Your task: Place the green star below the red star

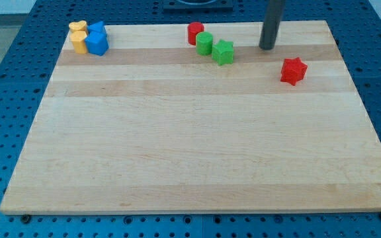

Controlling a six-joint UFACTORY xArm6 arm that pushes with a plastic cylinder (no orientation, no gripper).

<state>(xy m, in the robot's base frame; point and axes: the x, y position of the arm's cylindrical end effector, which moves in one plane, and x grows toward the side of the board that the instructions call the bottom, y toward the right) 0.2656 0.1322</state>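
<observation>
My tip (pixel 267 47) is down on the wooden board (pixel 190 145) near the view's top, right of centre. There are no jaws here to speak of, just a straight dark rod, and it touches no block.

Counting the blocks: eight in all, as far as I can make out. Two reds, two greens, two yellows, and two blues pressed together.

The green star (pixel 223 52) sits just to the view's left of my tip, apart from it. Tight against its upper left is a green cylinder (pixel 205 43), and next up the line a red cylinder (pixel 195 32), the three running in a short diagonal toward the top edge.

The red star (pixel 294 71) lies alone, to the view's right of my tip and a little lower. So the green star is well to the left of the red star and slightly higher in the view, not below it.

Over in the top left corner, two yellow blocks (pixel 78 38) are stacked close against the blue blocks (pixel 97 39), all touching, well apart from everything else.
</observation>
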